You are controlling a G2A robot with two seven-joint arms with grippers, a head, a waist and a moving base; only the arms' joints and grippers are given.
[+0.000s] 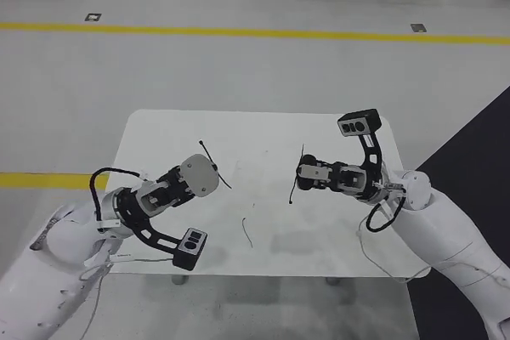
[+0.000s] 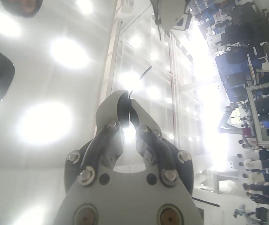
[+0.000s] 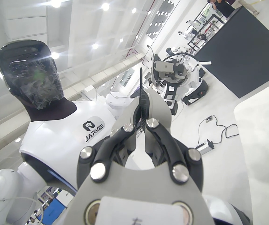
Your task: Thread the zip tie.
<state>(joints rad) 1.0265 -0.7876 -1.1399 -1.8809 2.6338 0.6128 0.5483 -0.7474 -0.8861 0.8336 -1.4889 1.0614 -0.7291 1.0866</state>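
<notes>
White table (image 1: 255, 136) on grey floor (image 1: 238, 76), yellow lines (image 1: 238, 32), dark panel (image 1: 484, 144) beside

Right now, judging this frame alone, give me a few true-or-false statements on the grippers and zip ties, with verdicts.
1. The left gripper is shut on a zip tie. True.
2. The right gripper is open and empty. False: it is shut on a second zip tie.
3. The two held ties are already threaded together. False: they are apart, with bare table between them.
4. A loose black strand lies on the table between the arms. True.
</notes>
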